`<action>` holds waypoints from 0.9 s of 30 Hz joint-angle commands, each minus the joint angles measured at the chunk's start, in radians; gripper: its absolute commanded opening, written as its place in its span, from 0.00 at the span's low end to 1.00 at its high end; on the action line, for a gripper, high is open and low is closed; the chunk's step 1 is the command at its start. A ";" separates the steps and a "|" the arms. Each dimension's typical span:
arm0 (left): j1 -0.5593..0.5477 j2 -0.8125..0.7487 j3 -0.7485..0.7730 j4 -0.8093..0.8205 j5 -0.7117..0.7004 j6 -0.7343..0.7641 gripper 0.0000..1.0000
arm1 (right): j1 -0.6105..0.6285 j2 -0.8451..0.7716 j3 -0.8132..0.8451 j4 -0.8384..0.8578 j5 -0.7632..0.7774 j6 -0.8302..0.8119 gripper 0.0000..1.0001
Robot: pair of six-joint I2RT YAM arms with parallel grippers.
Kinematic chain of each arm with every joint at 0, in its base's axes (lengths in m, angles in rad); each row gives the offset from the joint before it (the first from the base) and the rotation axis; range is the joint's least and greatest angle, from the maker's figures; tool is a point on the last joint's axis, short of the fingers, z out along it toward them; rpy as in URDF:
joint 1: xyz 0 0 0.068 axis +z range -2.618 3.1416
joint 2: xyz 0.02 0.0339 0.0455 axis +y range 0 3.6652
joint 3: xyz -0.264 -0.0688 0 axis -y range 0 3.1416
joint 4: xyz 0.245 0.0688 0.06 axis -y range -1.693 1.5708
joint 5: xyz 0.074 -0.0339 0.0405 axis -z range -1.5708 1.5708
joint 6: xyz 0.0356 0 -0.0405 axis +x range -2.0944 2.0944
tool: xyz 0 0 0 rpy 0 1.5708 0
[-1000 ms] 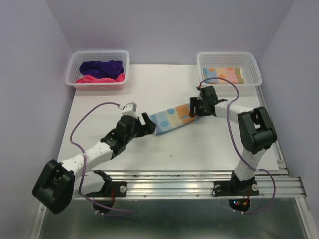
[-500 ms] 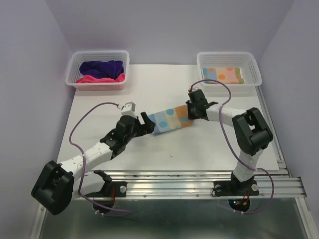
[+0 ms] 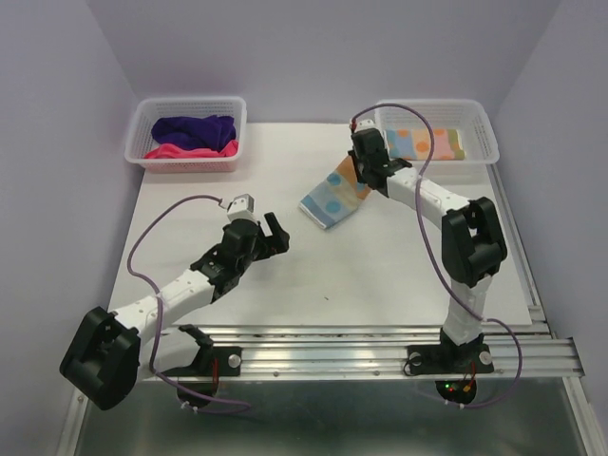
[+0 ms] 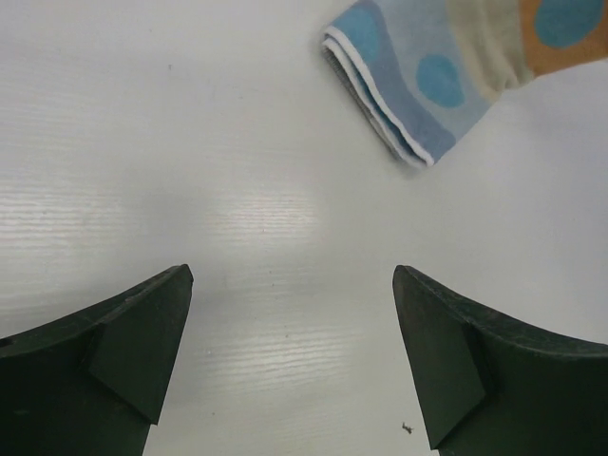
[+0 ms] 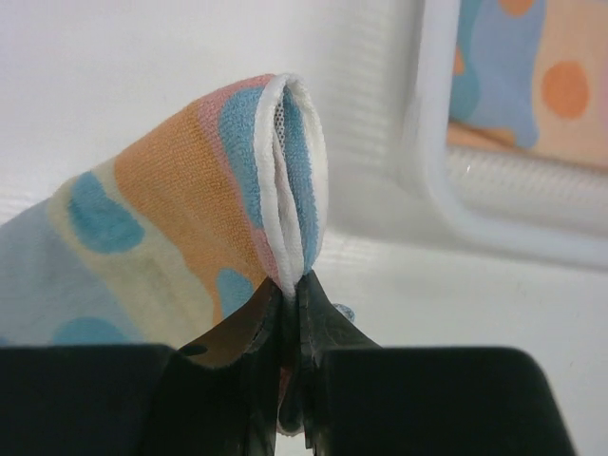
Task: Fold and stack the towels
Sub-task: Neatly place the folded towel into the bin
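A folded light blue towel with orange and blue spots [image 3: 332,196] hangs tilted over the table, one end lifted. My right gripper [image 3: 361,177] is shut on its folded edge [image 5: 290,171], close to the right basket's wall. Its lower end [image 4: 418,76] shows at the top of the left wrist view. My left gripper [image 3: 274,233] stands open above bare table, left of that towel, holding nothing. A second spotted towel [image 3: 427,142] lies folded in the right basket [image 3: 489,133]. Dark purple [image 3: 195,127] and pink-red [image 3: 190,150] towels sit crumpled in the left basket [image 3: 142,133].
The two white mesh baskets stand at the table's back corners. The right basket's rim [image 5: 446,171] is just right of the held towel. Purple walls close in the sides and back. A metal rail [image 3: 361,347] runs along the near edge.
The right gripper shut on the spotted towel's right end and carried it up and back toward the right basket. The towel swung away from the left gripper, which barely moved.
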 commanded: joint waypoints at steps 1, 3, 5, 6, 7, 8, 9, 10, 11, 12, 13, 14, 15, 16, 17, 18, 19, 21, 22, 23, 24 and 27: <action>0.002 0.000 0.093 -0.023 -0.076 0.029 0.99 | 0.000 0.042 0.189 0.051 0.077 -0.125 0.01; 0.003 0.006 0.116 -0.025 -0.078 0.039 0.99 | -0.001 0.098 0.258 0.041 0.078 -0.155 0.01; 0.003 0.017 0.132 -0.025 -0.082 0.046 0.99 | -0.001 0.150 0.396 -0.010 0.105 -0.177 0.01; 0.005 0.023 0.147 -0.028 -0.089 0.049 0.99 | -0.004 0.175 0.440 -0.024 0.123 -0.198 0.01; 0.005 0.035 0.153 -0.037 -0.095 0.054 0.99 | -0.007 0.224 0.482 -0.041 0.151 -0.212 0.01; 0.006 0.041 0.159 -0.040 -0.099 0.059 0.99 | -0.018 0.246 0.578 -0.076 0.162 -0.220 0.01; 0.006 0.050 0.170 -0.052 -0.124 0.059 0.99 | -0.024 0.266 0.618 -0.091 0.171 -0.231 0.01; 0.008 0.053 0.175 -0.055 -0.133 0.060 0.99 | -0.030 0.305 0.698 -0.120 0.182 -0.241 0.01; 0.008 0.058 0.179 -0.059 -0.139 0.063 0.99 | -0.036 0.321 0.732 -0.130 0.188 -0.252 0.01; 0.011 0.060 0.184 -0.060 -0.141 0.065 0.99 | -0.052 0.338 0.767 -0.139 0.197 -0.260 0.01; 0.011 0.067 0.194 -0.062 -0.139 0.068 0.99 | -0.058 0.352 0.795 -0.146 0.223 -0.278 0.01; 0.012 0.069 0.198 -0.062 -0.138 0.074 0.99 | -0.067 0.371 0.841 -0.151 0.237 -0.289 0.01; 0.012 0.073 0.208 -0.063 -0.139 0.077 0.99 | -0.073 0.375 0.858 -0.151 0.261 -0.301 0.01; 0.014 0.078 0.214 -0.065 -0.141 0.079 0.99 | -0.078 0.381 0.868 -0.153 0.265 -0.310 0.01; 0.014 0.081 0.221 -0.066 -0.141 0.079 0.99 | -0.082 0.381 0.879 -0.153 0.268 -0.316 0.01; 0.014 0.084 0.225 -0.066 -0.136 0.082 0.99 | -0.095 0.376 0.884 -0.145 0.269 -0.321 0.01; 0.014 0.090 0.233 -0.069 -0.136 0.086 0.99 | -0.099 0.372 0.887 -0.142 0.269 -0.324 0.01; 0.014 0.096 0.242 -0.069 -0.133 0.088 0.99 | -0.115 0.356 0.890 -0.130 0.260 -0.324 0.01; 0.014 0.103 0.245 -0.069 -0.132 0.088 0.99 | -0.119 0.352 0.892 -0.130 0.253 -0.324 0.01; 0.014 0.106 0.247 -0.069 -0.130 0.086 0.99 | -0.122 0.349 0.896 -0.130 0.251 -0.323 0.01; 0.014 0.107 0.248 -0.068 -0.130 0.086 0.99 | -0.132 0.347 0.902 -0.131 0.252 -0.320 0.01; 0.014 0.119 0.251 -0.069 -0.127 0.085 0.99 | -0.150 0.339 0.933 -0.142 0.248 -0.309 0.01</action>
